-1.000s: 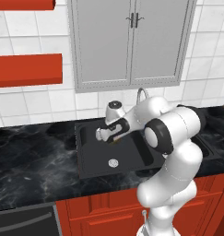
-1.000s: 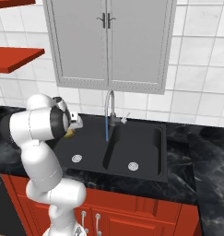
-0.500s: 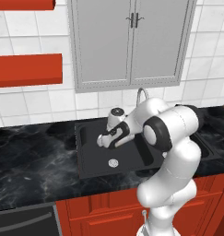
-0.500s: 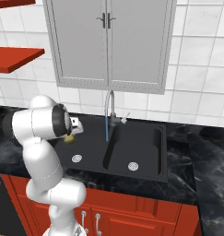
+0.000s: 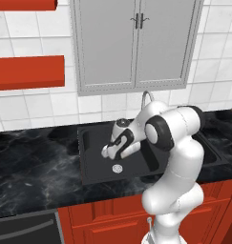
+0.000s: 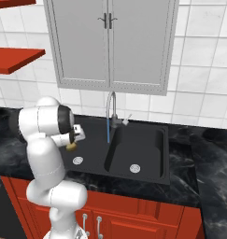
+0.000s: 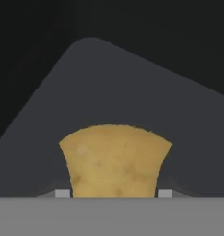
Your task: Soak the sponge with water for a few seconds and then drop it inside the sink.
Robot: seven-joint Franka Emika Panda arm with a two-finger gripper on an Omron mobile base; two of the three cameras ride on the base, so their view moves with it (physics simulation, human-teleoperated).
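Closest to the hand camera, the sponge (image 7: 114,161) sits pinched between the two fingertips (image 7: 62,193), its yellow-tan body flaring upward from the grip; the jaws are pressed against its narrow middle from both sides, so it is held and not resting on anything; behind it lies the dark floor of a basin with a rounded corner. From the right base view, the gripper (image 6: 72,145) hangs over the left basin of the sink (image 6: 152,175), a bit of the sponge (image 6: 71,146) showing tan below the white hand, above and to the left of that basin's round silver drain (image 6: 78,160); the second drain (image 6: 134,168) lies in the right-hand basin. In the left base view the gripper (image 5: 109,151) points down and leftward into the basin, above the drain (image 5: 118,168), with the arm's white forearm reaching over the sink (image 5: 87,178) from the right; whether the sponge touches the basin floor cannot be told from here. Farther back, the curved grey faucet (image 6: 111,109) stands at the sink's rear edge, and a thin blue stream of water (image 6: 108,130) falls from its spout, well to the right of the gripper and apart from the sponge; the black marbled counter (image 6: 208,168) runs on either side; behind it rise white wall tiles (image 6: 199,60), a grey double-door cabinet (image 6: 110,42) above the faucet, and red shelves (image 5: 29,72) to the left.
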